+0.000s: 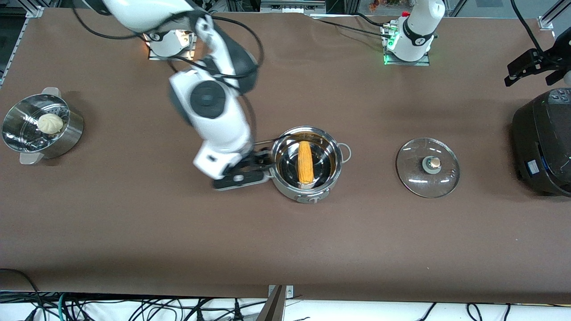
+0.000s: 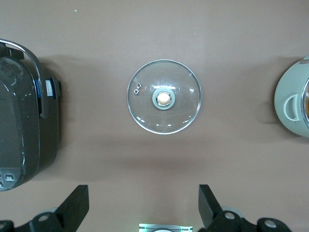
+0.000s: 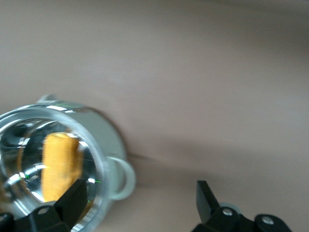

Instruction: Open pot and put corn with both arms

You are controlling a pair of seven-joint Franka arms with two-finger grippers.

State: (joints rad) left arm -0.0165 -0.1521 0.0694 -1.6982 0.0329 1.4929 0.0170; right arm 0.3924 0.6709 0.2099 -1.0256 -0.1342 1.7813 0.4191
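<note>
Corn [image 1: 305,162] already lay inside the open pot [image 1: 308,196]; beside its rim the right gripper [image 1: 250,171] hung spread and empty. Left gripper [image 1: 531,67], released, waited over the cooker [image 1: 542,147]; the lid [image 1: 427,167] rested apart on the surface [image 1: 134,232]. Withdrawal seemingly remained.

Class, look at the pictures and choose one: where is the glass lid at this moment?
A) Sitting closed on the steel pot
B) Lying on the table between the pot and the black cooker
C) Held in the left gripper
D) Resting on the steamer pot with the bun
B: the glass lid lies flat on the table, between the open pot, which holds the corn, and the black cooker.
</note>
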